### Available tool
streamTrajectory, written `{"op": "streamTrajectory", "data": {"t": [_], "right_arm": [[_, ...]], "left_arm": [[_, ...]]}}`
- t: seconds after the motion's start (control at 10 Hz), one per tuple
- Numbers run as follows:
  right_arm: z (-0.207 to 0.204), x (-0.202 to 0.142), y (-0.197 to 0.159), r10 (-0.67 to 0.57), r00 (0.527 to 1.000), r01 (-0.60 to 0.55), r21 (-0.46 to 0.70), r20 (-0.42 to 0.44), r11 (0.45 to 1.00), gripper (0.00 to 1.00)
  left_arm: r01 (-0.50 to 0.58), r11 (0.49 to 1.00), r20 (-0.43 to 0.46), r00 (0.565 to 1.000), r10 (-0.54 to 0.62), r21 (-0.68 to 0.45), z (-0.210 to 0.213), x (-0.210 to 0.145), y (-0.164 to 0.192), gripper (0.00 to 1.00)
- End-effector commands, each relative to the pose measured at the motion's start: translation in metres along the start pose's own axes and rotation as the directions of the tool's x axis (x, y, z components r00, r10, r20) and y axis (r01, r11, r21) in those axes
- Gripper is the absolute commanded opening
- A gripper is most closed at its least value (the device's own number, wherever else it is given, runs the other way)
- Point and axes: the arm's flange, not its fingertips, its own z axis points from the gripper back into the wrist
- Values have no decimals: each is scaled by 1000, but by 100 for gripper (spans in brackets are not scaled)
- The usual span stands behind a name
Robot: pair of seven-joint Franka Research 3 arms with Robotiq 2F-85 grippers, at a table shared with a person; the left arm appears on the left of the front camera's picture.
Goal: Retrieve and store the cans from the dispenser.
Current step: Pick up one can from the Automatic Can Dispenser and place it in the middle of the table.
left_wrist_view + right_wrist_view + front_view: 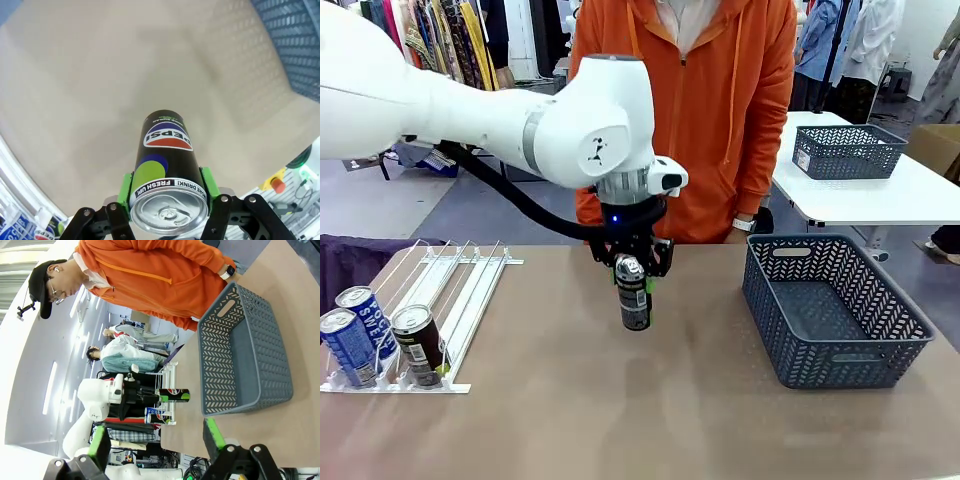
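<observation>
My left gripper (633, 270) is shut on a black can (634, 298) and holds it upright just above the middle of the table. In the left wrist view the green pads (126, 187) clamp the can (166, 165) near its silver top. The white dispenser (460, 283) lies at the table's left. Two blue cans (350, 345) and a dark brown can (418, 345) stand at its front lip. My right gripper (156, 440) is open with nothing between its fingers, and from it the held can (172, 395) shows far off beside the dispenser (167, 371).
A dark grey mesh basket (835, 310) stands on the table's right, a short way from the held can. A person in an orange hoodie (720, 110) stands at the far edge. Another basket (847, 150) sits on a white table behind.
</observation>
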Motion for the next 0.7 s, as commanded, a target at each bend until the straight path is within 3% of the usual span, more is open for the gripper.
{"op": "streamTrajectory", "data": {"t": [0.0, 0.5, 0.6], "right_arm": [[-1, 3, 2, 27, 1000, -27, 21, 13, 999, 100], [-1, 3, 2, 27, 1000, -27, 21, 13, 999, 100], [-1, 3, 2, 27, 1000, -27, 21, 13, 999, 100]], "left_arm": [[-20, 999, -3, 1000, 20, 51, -17, -5, 4, 0], [18, 1000, -23, 1000, -18, 16, -34, -8, 9, 3], [16, 1000, -28, 999, -16, 9, -35, -8, 9, 54]]}}
